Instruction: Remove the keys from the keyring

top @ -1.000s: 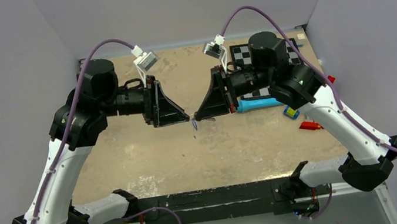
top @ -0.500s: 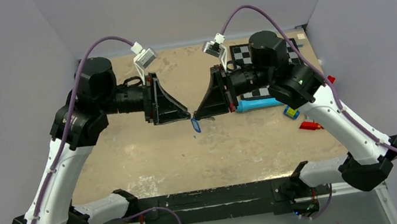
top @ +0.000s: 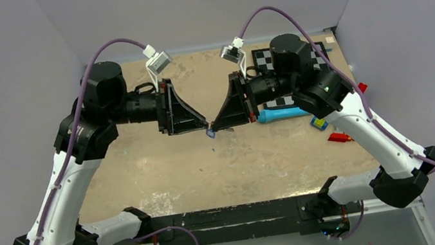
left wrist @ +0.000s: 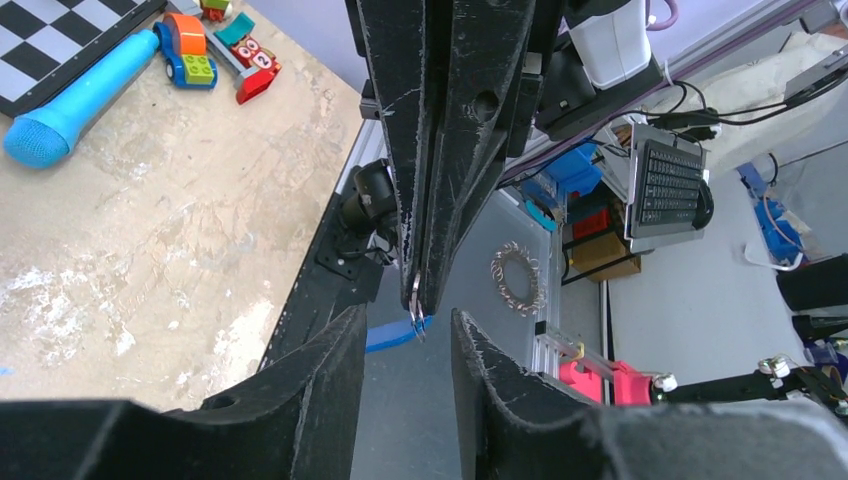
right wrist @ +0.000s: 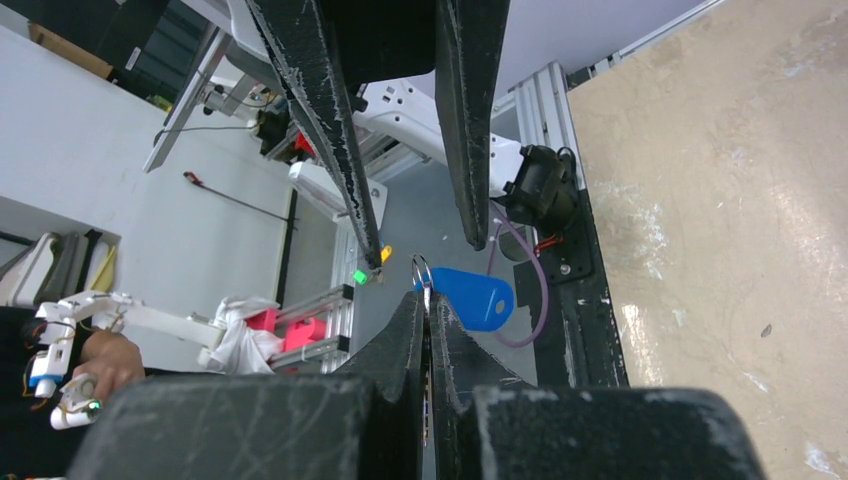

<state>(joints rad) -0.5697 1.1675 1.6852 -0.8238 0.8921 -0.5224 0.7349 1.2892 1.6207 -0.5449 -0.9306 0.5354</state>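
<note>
The keys point(right wrist: 421, 270) are thin grey metal loops joined to a bright blue oval piece point(right wrist: 472, 297). My right gripper point(right wrist: 427, 300) is shut on the metal loops, and the blue piece hangs beside its tips in the air above the table. In the top view the right gripper point(top: 215, 127) meets my left gripper point(top: 205, 125) tip to tip at mid-table, with the blue piece point(top: 211, 134) just below. In the left wrist view my left gripper point(left wrist: 408, 318) is open, its fingers on either side of the keys point(left wrist: 415, 300) without touching them.
A long light-blue toy microphone point(top: 283, 113) lies right of the right gripper. A small blue-and-yellow block point(top: 318, 123) and a red piece point(top: 339, 138) lie further right. A checkerboard point(top: 274, 59) is at the back right. The tan tabletop point(top: 163, 169) lies below.
The blue piece has swung and turned a little under the tips. Both grippers have hardly moved and stay tip to tip.
</note>
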